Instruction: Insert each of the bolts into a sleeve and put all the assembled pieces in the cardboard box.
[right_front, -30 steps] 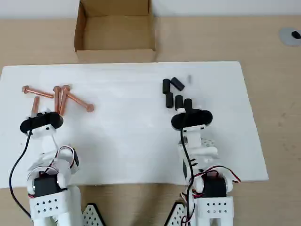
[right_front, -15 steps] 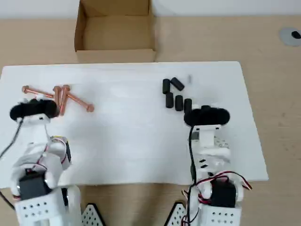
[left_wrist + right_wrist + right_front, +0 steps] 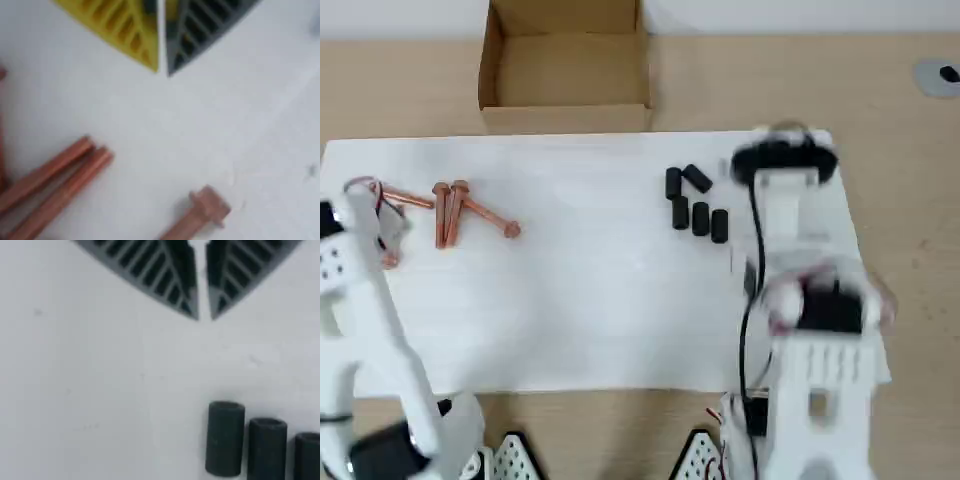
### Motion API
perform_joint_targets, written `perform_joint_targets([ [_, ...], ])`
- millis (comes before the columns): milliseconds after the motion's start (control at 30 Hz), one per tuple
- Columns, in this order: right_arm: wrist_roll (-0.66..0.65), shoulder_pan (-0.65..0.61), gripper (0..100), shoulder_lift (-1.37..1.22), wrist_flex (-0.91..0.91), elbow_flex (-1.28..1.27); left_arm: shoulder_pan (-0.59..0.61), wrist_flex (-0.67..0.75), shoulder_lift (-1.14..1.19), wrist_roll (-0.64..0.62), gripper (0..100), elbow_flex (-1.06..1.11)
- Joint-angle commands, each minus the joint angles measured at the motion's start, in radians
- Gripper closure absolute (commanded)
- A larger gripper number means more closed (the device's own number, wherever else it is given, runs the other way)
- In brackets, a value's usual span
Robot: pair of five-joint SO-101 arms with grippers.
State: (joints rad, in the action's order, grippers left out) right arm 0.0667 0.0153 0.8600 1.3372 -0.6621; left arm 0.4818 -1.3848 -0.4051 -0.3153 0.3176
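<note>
Several copper bolts [image 3: 445,208] lie at the left of the white mat [image 3: 590,300]. Several black sleeves [image 3: 695,205] lie right of centre. The empty cardboard box [image 3: 565,65] stands behind the mat. My left arm [image 3: 360,260] is at the mat's left edge, beside the bolts. In the left wrist view my left gripper [image 3: 162,67] is shut and empty above the mat, with two bolt shafts [image 3: 55,185] and a bolt head [image 3: 207,207] close by. My right arm [image 3: 785,165] stretches to the back right of the sleeves. My right gripper [image 3: 202,315] is shut, empty, near three sleeves [image 3: 225,437].
The wooden table [image 3: 900,200] surrounds the mat. A grey disc [image 3: 935,77] sits at the far right edge. The middle of the mat between bolts and sleeves is bare.
Both arms have risen and stretched away from the front. The left one swung out to the mat's left edge; the right one went past the sleeves toward the back right.
</note>
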Motion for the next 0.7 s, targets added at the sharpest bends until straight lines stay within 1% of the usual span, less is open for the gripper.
perform_joint_targets([
  [0, 0.009, 0.008, 98.5, -0.328, 0.147, 0.394, 0.012, 0.038, 0.085, -0.097, 99, -0.129],
  [100, -0.021, -0.002, 98.5, -0.532, 0.296, 0.639, 0.012, 0.121, 0.139, -0.172, 99, -0.147],
  [200, -0.147, -0.030, 98.5, -0.694, 0.422, 0.839, 0.012, 0.213, 0.177, -0.195, 99, -0.143],
  [267, -0.170, -0.064, 98.5, -0.780, 0.450, 0.937, 0.012, 0.267, 0.205, -0.195, 99, -0.146],
  [333, -0.173, -0.088, 98.5, -0.835, 0.450, 0.992, 0.012, 0.318, 0.234, -0.210, 99, -0.149],
  [467, -0.175, -0.151, 98.5, -0.912, 0.450, 1.047, 0.037, 0.407, 0.315, -0.345, 99, -0.144],
  [600, -0.175, -0.189, 98.5, -0.967, 0.450, 1.049, 0.054, 0.466, 0.421, -0.516, 91, -0.149],
  [667, -0.175, -0.189, 98.5, -0.995, 0.450, 1.049, 0.054, 0.511, 0.473, -0.563, 89, -0.152],
])
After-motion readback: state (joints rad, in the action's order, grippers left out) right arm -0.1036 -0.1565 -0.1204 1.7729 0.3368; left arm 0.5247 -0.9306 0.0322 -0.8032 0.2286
